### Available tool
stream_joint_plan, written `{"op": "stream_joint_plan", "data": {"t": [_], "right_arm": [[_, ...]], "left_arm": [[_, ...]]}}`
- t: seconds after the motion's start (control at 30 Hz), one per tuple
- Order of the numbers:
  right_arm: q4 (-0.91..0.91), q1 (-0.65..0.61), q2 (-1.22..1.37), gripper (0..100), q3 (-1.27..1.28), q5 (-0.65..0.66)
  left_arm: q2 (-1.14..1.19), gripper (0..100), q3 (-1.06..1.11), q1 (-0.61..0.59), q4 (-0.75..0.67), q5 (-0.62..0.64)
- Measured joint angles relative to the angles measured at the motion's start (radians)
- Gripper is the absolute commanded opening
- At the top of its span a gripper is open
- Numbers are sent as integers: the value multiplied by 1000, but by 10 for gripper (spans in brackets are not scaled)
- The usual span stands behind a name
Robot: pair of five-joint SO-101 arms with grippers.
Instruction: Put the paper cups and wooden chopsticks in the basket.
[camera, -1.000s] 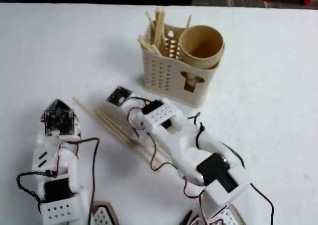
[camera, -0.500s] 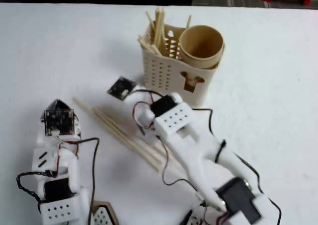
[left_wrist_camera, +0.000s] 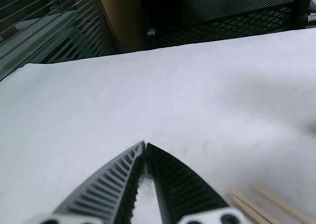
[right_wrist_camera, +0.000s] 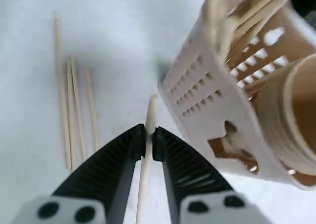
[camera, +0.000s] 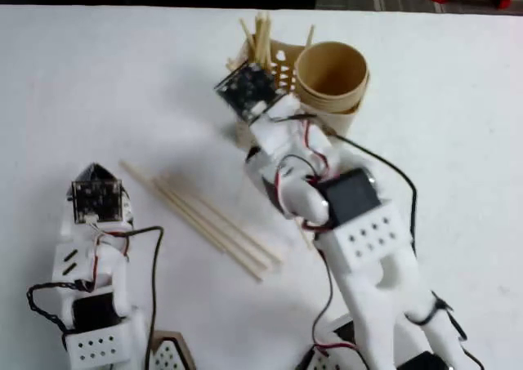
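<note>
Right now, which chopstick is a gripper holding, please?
The chopstick pinched in the right gripper beside the basket; the others lie on the table or stand inside it.

Upper centre on the white table [camera: 122, 76] stands the cream perforated plastic basket [camera: 282, 69]: tan paper cups [camera: 331, 76] in its right side, wooden chopsticks [camera: 260, 35] in its left. Loose chopsticks [camera: 204, 217] lie lower left of it.

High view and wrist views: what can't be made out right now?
- High view: the right arm covers the front wall of the basket and where the tip of the held chopstick sits against it.
- Right wrist view: the held chopstick's far end runs off the frame edge behind the right end effector.
- Paper cups, high view: stack count too fine to tell.
- Left wrist view: loose chopsticks cut off at the edge.
</note>
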Motion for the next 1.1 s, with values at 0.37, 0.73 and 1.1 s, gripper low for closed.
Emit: {"op": "stream_joint_plan", "data": {"t": [0.37, 0.73, 1.1], "right_arm": [[0, 0, -35, 18, -315, -135], [-255, 0, -43, 18, -482, -143], [-519, 143, 127, 18, -491, -143]], "left_arm": [[0, 28, 0, 0, 0, 0], [0, 28, 0, 0, 0, 0], [0, 28, 0, 0, 0, 0]]}}
